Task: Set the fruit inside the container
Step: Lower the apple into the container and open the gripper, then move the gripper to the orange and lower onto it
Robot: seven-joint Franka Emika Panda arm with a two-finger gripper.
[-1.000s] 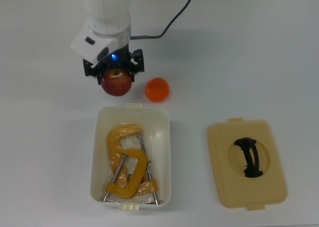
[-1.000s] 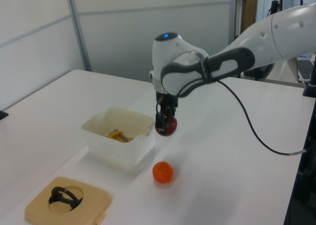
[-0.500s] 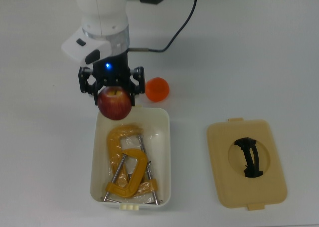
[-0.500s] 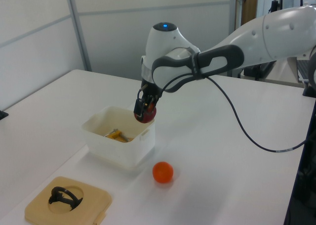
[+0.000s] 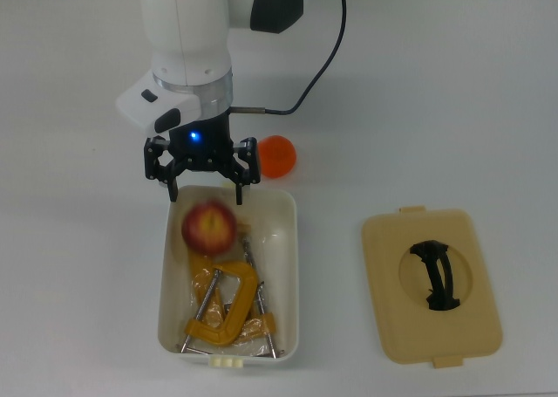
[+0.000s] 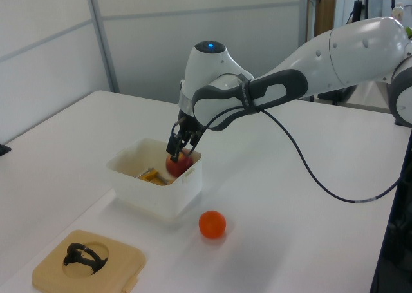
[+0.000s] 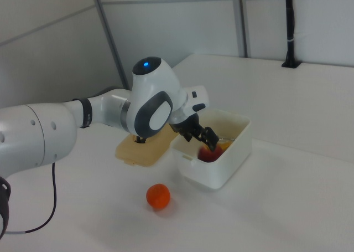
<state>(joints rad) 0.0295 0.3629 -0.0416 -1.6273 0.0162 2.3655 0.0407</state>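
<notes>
While the arm hangs over the tub's near end: the risks lie mostly with the second fruit.
Gripper: the gripper stands with fingers spread apart and grips nothing, just above the container rim.
Apple: the apple sits inside the container, against yellow clamps that fill much of the floor.
Orange: the orange rests on the table, just beside the container's short end.
Risk, rolling: a glancing finger likely sends the orange away.
Risk, crowding: little free floor remains, so the orange may perch on the clamps.
Risk, collision: a low approach could clip the rim.
Lid: the lid lies well apart.
</notes>
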